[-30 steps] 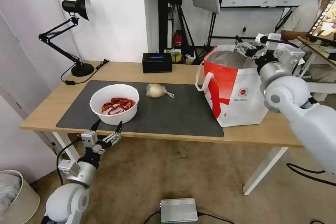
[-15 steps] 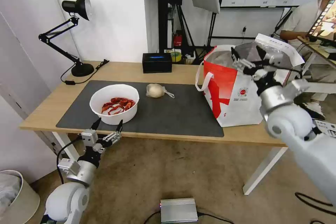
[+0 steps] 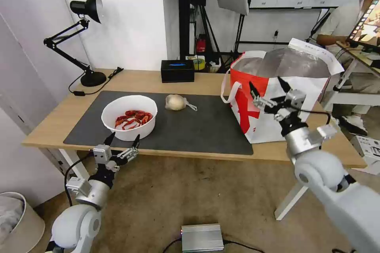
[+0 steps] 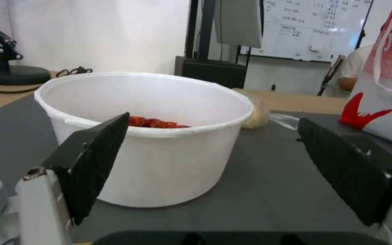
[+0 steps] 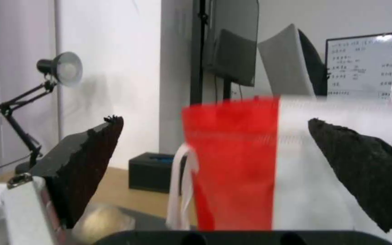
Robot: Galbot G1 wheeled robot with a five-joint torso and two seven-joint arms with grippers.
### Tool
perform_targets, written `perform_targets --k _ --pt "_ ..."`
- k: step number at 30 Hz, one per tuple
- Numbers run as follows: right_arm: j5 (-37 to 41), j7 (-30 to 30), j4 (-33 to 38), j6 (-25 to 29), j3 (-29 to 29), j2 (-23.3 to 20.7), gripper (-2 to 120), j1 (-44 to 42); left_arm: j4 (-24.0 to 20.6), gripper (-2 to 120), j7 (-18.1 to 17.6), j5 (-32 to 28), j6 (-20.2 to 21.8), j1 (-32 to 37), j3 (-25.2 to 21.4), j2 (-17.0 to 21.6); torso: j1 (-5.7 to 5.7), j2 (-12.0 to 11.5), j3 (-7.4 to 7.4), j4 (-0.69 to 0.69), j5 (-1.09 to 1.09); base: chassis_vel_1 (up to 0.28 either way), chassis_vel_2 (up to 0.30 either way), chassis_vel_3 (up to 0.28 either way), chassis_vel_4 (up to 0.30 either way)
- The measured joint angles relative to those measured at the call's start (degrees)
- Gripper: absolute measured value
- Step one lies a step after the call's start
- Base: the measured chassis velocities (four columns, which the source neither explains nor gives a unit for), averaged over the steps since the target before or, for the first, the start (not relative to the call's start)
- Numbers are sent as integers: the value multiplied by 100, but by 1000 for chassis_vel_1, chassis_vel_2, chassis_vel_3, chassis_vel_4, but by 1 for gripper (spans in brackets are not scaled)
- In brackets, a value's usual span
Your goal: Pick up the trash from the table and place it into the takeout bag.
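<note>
Mat (image 3: pixel 206 128) bare between wrapped lump (image 3: pixel 175 102), takeout bag (image 3: pixel 277 99).

- The right gripper (image 3: pixel 268 85) stands in front of the takeout bag (image 3: pixel 273 104), so we cannot see part of the bag's red panel and round logo.
- In the right wrist view the takeout bag (image 5: pixel 250 163) is smeared; we cannot read its print, and its lower part is cut off by the picture's edge.
- What lies inside the bag we cannot tell; we see just the foil lining.
- The white bowl (image 4: pixel 150 136) hides most of the beige lump (image 4: pixel 256 114) in the left wrist view, and its wall hides most of the red shells (image 4: pixel 155 122).
- The table (image 3: pixel 198 81) loses part of its front edge behind the right arm.
</note>
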Motion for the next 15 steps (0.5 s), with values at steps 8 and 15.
perform_targets --k 8,15 --pt "-505 -126 95 147 255 478 100 -712 27 100 2 68 -30 -8 -25 1 0 0 0 0 0 0 0 0 0" --pt "-973 -121 205 245 560 971 100 -1257 48 100 6 59 -49 -4 -43 30 0 0 0 0 0 0 0 0 0"
